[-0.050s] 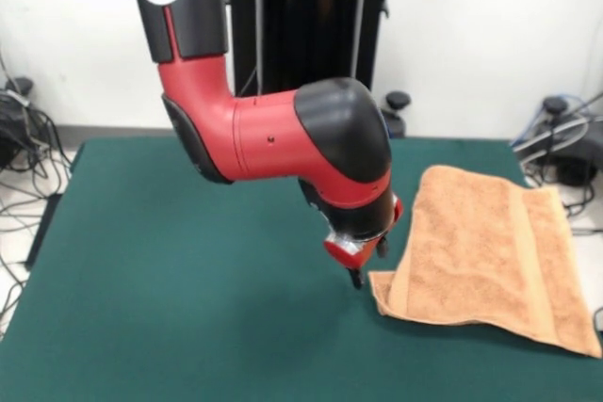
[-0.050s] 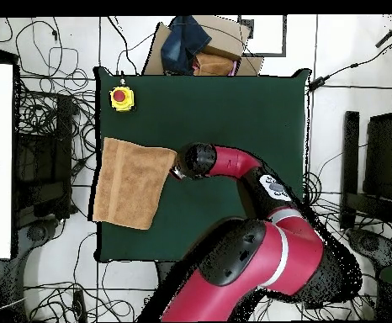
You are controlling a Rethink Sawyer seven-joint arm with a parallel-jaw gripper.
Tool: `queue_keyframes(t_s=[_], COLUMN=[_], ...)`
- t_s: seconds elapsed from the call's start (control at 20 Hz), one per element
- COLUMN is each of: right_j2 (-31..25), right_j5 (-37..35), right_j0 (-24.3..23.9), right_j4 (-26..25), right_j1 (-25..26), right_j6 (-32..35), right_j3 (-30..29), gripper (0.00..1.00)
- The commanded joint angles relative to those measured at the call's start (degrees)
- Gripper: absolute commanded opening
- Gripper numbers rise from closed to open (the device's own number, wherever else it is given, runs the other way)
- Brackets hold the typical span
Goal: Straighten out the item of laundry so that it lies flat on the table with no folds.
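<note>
Since the gripper [image 1: 356,273] hangs low right beside the towel [image 1: 490,256]'s near corner, and I can't tell how wide it's open or whether it has cloth, a pull could just drag it. The towel sits at the table [image 1: 188,280]'s edge, one side overhanging, so it might slide off

Dark green table [image 1: 188,308] with orange-tan towel [image 1: 490,251] (one side folded) and yellow-and-red button box [image 2: 122,98].
</note>
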State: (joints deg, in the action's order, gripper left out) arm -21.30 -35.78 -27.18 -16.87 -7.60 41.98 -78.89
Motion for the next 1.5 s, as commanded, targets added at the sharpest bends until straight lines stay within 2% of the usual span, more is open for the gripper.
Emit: queue_keyframes(t_s=[0.05, 0.25, 0.45, 0.55, 0.7, 0.75, 1.0, 1.1, 1.15, 1.25, 1.3, 1.4, 1.5], right_j2=[3.5, 3.7, 3.5, 3.4, 7.0, 6.9, 4.4, 3.6, 3.0, 2.5, 1.4, 1.9, 2.4], right_j5=[1.7, 2.4, -0.3, -5.7, -11.2, -12.8, -13.6, -13.6, -13.6, -11.2, -8.5, -5.1, -6.0], right_j0=[1.6, 2.0, 2.2, 2.7, 6.8, 7.5, 7.5, 6.4, 5.5, 3.3, 2.4, 3.0, 3.4], right_j4=[2.6, 4.0, 4.0, 1.8, -9.3, -11.5, -16.5, -16.5, -14.6, -5.9, -2.5, -0.6, 1.0], right_j1=[1.5, 2.0, 2.3, 3.2, 3.8, 3.9, 3.3, 3.5, 3.9, 3.4, 3.2, 2.8, 2.9], right_j6=[16.8, 17.7, 14.8, 8.2, -6.5, -10.0, -13.2, -11.7, -8.0, 9.6, 15.6, 19.4, 18.5], right_j3=[-1.6, -2.2, -1.1, 1.6, 12.7, 14.8, 16.2, 15.4, 14.0, 5.8, 1.6, 0.2, 0.8], gripper=[1.0, 1.0, 1.0, 1.0, 1.0, 1.0, 1.0, 1.0, 1.0, 1.0, 1.0, 1.0, 1.0])
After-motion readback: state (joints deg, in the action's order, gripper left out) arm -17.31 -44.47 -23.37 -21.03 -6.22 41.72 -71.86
